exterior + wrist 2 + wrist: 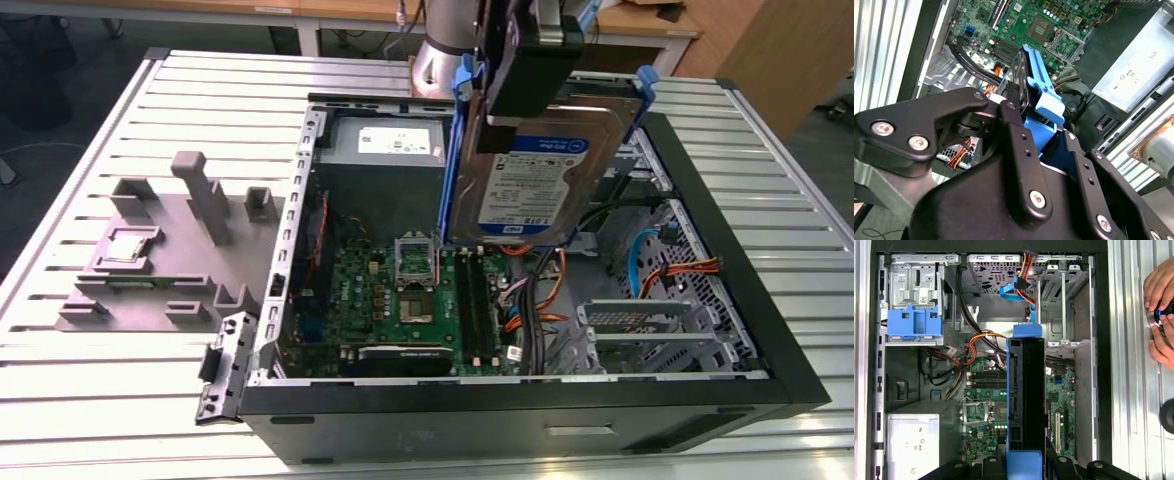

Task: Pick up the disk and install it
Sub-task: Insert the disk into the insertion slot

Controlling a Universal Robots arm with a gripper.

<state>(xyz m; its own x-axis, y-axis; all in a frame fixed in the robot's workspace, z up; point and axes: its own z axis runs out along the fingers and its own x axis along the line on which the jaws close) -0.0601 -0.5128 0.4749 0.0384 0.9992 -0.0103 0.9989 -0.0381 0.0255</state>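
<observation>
The tool [518,125] is closed on the upper end of the disk [534,195], holding it upright, suspended over the open computer case [534,405] above the motherboard [407,300]; the case lies on the slatted table [120,400]

open computer case [534,432]; green motherboard [400,310]; grey power supply [383,146]; grey fixture [140,300]

Exterior view high, oblique over open black metal computer case [534,420], first wrist view straight down into it, second wrist view close along blue-railed silver-grey disk [1036,75], green motherboard [400,290] in all.
</observation>
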